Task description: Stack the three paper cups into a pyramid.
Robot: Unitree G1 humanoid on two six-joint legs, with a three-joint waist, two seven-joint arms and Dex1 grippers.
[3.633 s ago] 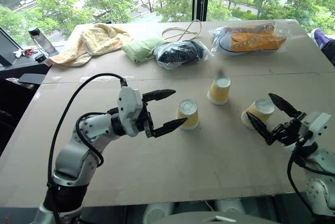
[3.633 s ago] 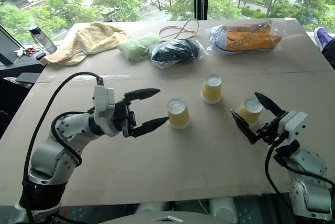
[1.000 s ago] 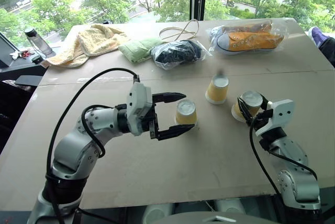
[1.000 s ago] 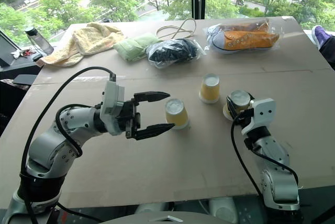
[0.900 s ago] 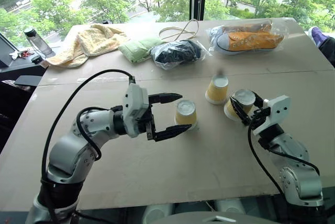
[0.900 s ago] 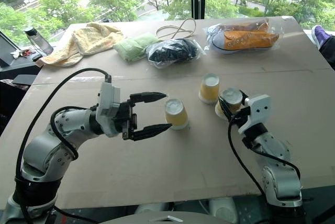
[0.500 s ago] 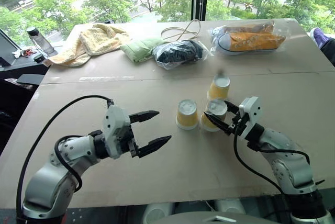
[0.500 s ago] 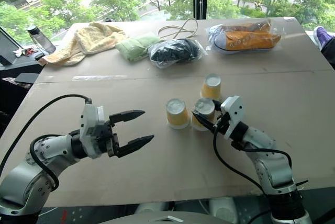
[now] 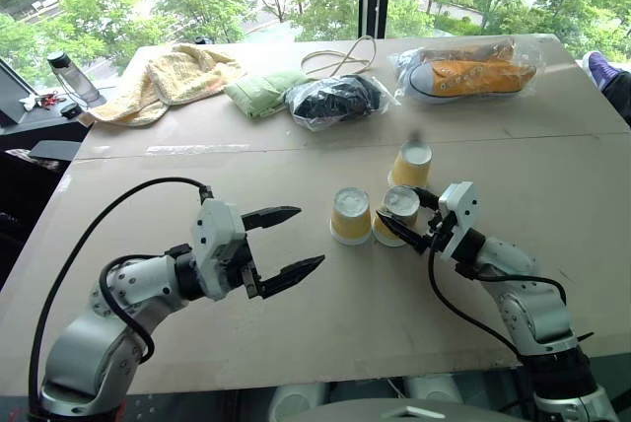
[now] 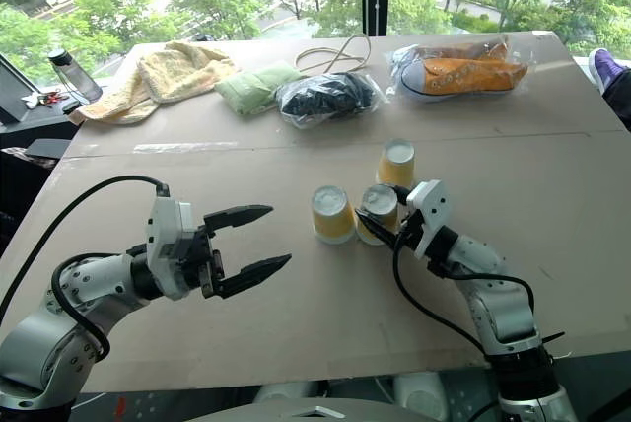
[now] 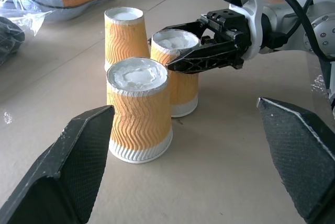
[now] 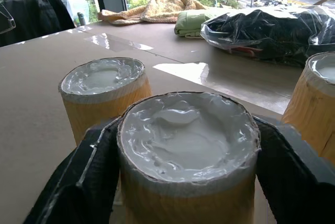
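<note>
Cups point(image 9: 352, 216) upside down mid-table, unstacked; right gripper point(image 9: 412, 218) fingers flank middle cup, grip unclear; left gripper point(image 9: 293, 241) spread, empty.

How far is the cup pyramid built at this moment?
Done: two paper cups stand upside down side by side as the base. In hand: the right gripper brackets the right base cup; the left gripper hangs open. Left: the third cup, behind them, must go on top.

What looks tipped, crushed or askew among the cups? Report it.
Nothing stands out. The left cup, the middle cup and the back cup all stand straight, mouth down and undented on the table.
</note>
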